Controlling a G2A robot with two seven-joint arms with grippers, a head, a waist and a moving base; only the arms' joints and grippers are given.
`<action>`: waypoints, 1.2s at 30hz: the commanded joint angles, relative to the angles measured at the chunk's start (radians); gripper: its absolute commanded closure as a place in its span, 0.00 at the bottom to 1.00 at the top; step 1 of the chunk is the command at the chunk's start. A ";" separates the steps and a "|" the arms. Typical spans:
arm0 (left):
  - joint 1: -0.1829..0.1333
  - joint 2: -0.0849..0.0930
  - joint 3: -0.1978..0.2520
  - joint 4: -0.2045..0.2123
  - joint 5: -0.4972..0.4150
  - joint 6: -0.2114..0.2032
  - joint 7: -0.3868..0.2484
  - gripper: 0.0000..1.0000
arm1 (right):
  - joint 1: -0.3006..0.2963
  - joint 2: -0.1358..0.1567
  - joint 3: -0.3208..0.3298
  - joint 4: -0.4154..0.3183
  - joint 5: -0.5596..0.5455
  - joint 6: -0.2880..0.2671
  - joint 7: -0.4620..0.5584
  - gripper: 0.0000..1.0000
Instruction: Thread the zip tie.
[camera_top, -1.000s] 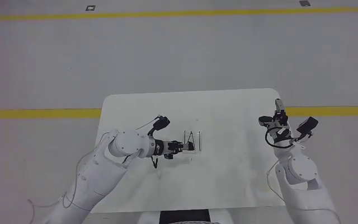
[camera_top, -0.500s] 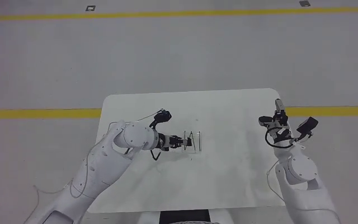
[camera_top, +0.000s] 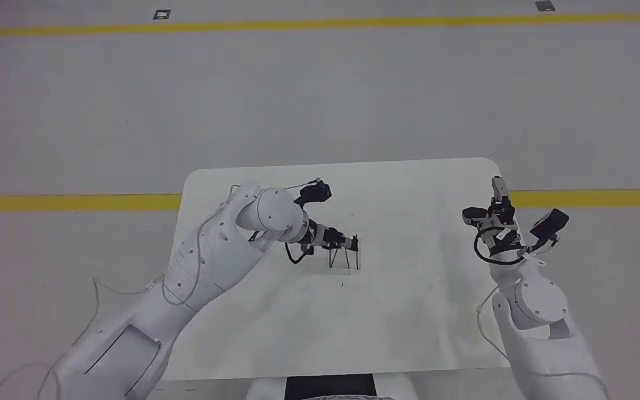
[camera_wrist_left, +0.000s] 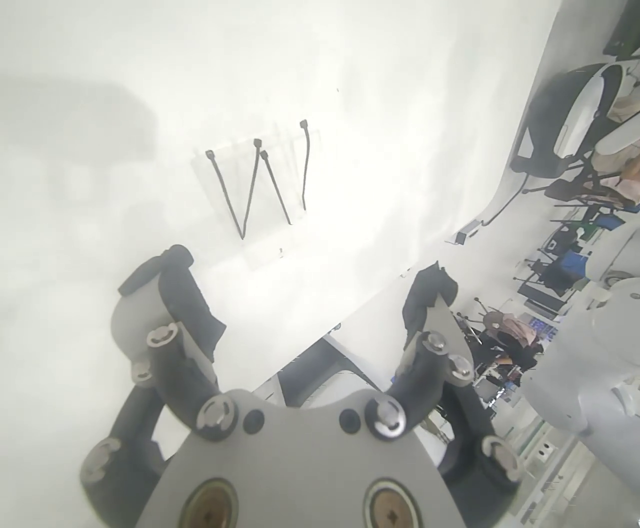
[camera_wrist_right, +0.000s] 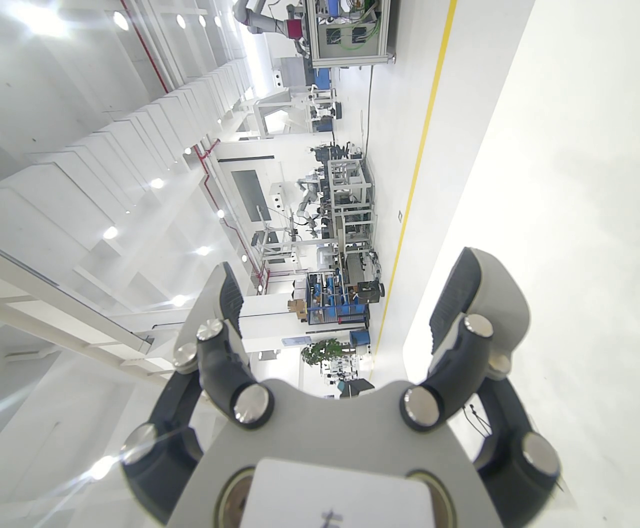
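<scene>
Status: threading not begun. Four thin dark plastic zip ties (camera_wrist_left: 250, 190) lie flat on the white flat-topped counter (camera_top: 420, 300), near its middle, side by side in a rough W. Two of them meet at their tail tips, the third has its head just beside the second's head, and the fourth lies a little apart from the rest. Every strap reads straight and open-ended: no tail is through a head and no loop is closed. The left gripper (camera_wrist_left: 300, 280) hangs low over the counter just short of the ties. Its fingers (camera_wrist_left: 185, 295) are spread wide with nothing between them and touch no tie. In the top view it sits at the far-left side of the row. The right gripper (camera_wrist_right: 345, 280) is at the counter's right edge, well apart from the ties and aimed out toward the room, its fingers likewise apart and empty. Judgement: nothing is done so far beyond the left arm being placed for a first pick. Left to do, as I read it: lift one tie off the counter, bring the right arm in for a second hold, line the tail up with the head slot, feed it through and draw it on. The ties lie flat and close together, so the first pick looks like the delicate part. Pinching one strap may drag or catch its neighbour, most likely where two tails touch.
</scene>
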 joint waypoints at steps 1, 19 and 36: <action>0.001 0.001 -0.001 -0.001 0.001 0.000 0.001 0.00 | 0.000 0.000 0.000 0.000 0.000 0.000 0.000 0.00; -0.104 -0.074 0.104 0.122 -0.008 0.000 0.003 0.00 | 0.000 0.000 0.000 0.000 0.000 0.000 0.000 0.00; -0.212 -0.223 0.196 0.399 -0.036 0.000 0.026 0.00 | 0.000 0.000 0.000 0.000 0.000 0.000 0.000 0.00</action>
